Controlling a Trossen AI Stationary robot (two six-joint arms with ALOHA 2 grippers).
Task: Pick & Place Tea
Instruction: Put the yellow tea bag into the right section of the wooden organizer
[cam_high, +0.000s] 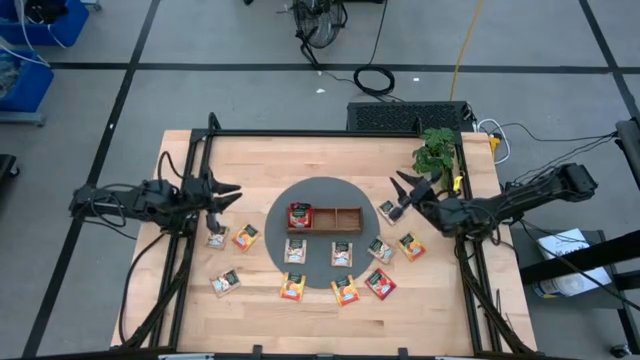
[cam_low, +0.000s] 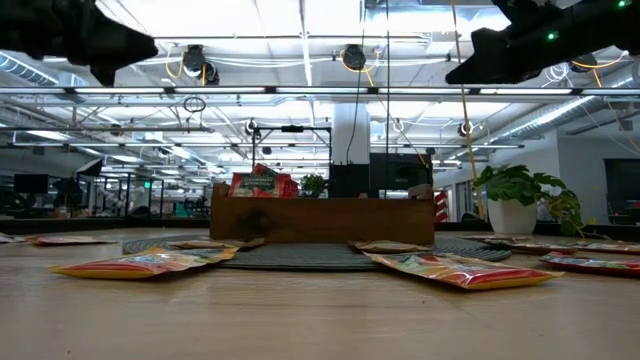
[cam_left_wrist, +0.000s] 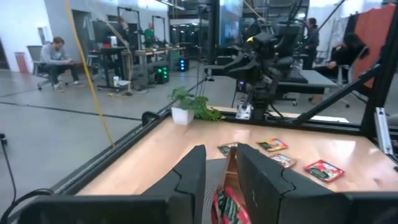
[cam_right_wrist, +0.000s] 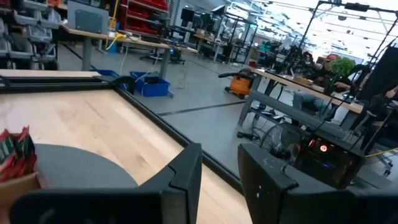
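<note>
Low view first: nearest the camera, two tea packets lie flat on the wooden table (cam_low: 320, 320), a red-and-yellow one (cam_low: 140, 263) toward the left and another (cam_low: 462, 270) toward the right, both in front of the wooden tray (cam_low: 322, 220). The tray stands on a round grey mat (cam_low: 300, 255), and red packets (cam_low: 258, 185) stick up out of its left compartment.

From above, the tray (cam_high: 324, 218) sits at the mat's (cam_high: 322, 195) middle. Red packets (cam_high: 299, 215) fill its left compartment; the other two compartments show bare wood. About a dozen loose tea packets (cam_high: 342, 254) lie in a loose arc on the near side of the tray, some on the mat's edge, some on bare wood; one whitish packet (cam_high: 388, 210) lies right of the tray.

Left of the tray, the left gripper (cam_high: 232, 194) hangs above the table, its fingers (cam_left_wrist: 189, 180) slightly parted with nothing between them. Right of the tray, the right gripper (cam_high: 400, 183) hangs likewise, fingers (cam_right_wrist: 186, 171) a little apart, holding nothing.

Behind the tray, near the table's right far corner, a small potted plant (cam_high: 436, 150) stands. Beyond the table, a person (cam_left_wrist: 59, 56) sits at a desk in the workshop.
</note>
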